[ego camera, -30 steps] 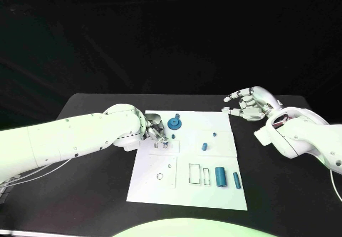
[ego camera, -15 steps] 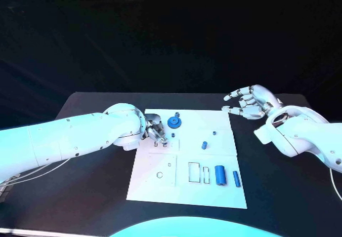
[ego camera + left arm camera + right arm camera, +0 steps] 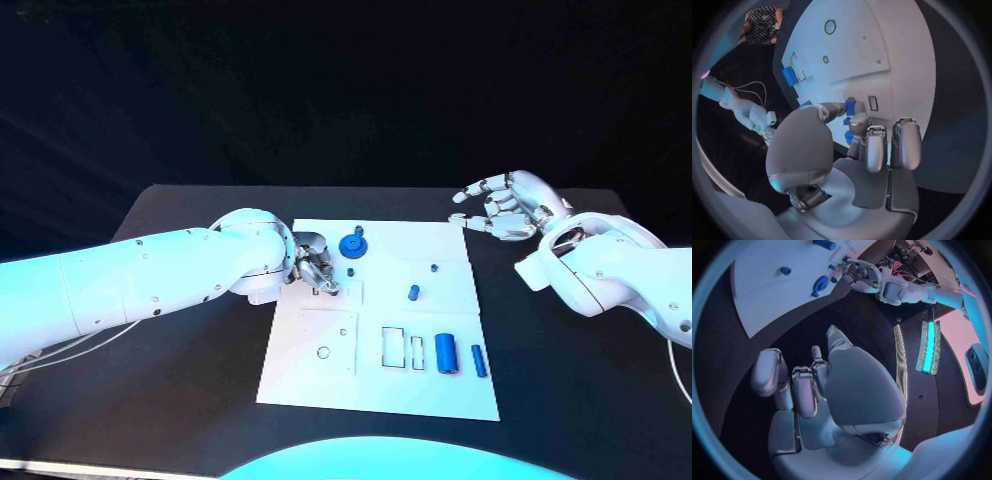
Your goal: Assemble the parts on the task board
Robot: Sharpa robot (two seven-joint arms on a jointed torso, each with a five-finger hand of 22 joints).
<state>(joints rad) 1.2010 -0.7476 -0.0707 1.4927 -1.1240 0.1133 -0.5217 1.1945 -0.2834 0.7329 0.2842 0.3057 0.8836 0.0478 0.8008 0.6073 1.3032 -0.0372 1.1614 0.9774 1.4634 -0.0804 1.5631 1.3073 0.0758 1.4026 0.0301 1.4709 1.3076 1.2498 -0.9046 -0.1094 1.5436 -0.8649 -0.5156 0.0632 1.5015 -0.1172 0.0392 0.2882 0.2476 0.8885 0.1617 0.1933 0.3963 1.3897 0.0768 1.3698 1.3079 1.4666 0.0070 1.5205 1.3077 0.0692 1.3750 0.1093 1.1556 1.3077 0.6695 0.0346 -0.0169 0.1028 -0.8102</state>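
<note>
I am pinching a small blue part [image 3: 850, 106] in my left hand [image 3: 313, 270] over the task board [image 3: 433, 395]'s far-left slot; next, seating it squarely. My right hand [image 3: 505, 208] is hovering apart, fingers curled, empty.

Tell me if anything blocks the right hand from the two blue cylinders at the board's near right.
Nothing visible does. The right hand hovers empty beyond the task board's far right corner; only bare board lies before the blue cylinders.
</note>
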